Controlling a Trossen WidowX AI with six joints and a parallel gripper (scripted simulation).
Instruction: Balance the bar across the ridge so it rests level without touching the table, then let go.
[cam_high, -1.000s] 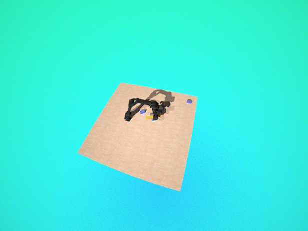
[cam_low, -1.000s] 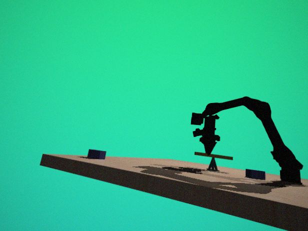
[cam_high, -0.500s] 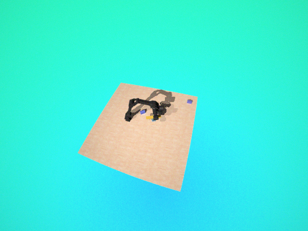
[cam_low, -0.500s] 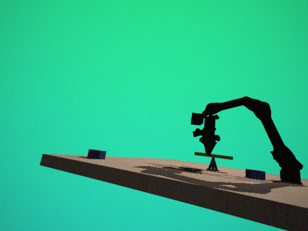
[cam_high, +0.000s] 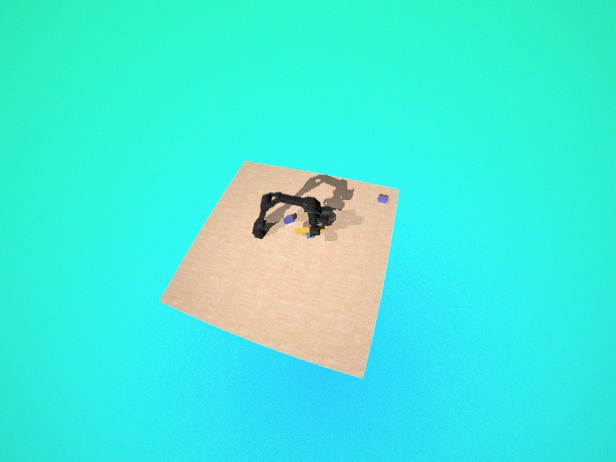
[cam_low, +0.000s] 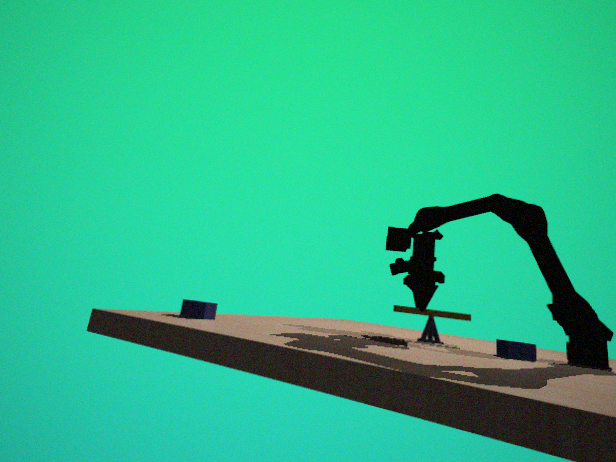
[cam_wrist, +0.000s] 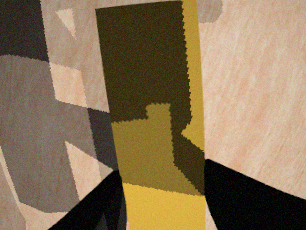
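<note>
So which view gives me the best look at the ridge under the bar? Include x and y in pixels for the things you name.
The exterior view: the ridge (cam_high: 310, 236) (cam_low: 430, 331) stands in full profile beneath the yellow bar (cam_high: 301, 230) (cam_low: 450, 315) (cam_wrist: 165, 210). The top view shows only a small blue-grey piece beside the bar; the wrist view shows no recognisable ridge.

Arm (cam_high: 289, 199) (cam_low: 517, 217) arched; hand (cam_high: 314, 233) (cam_low: 423, 309) (cam_wrist: 161, 174) pointing down, fingers clamped on bar.

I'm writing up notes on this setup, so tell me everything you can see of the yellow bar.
The yellow bar is a plain, flat, straight-edged strip, matte-looking, its material unclear. The gripper is shut on it, off its middle. It spans above the dark ridge, both ends clear of the table. Whether it touches the ridge I can't tell. Shadow darkens part of its top.
</note>
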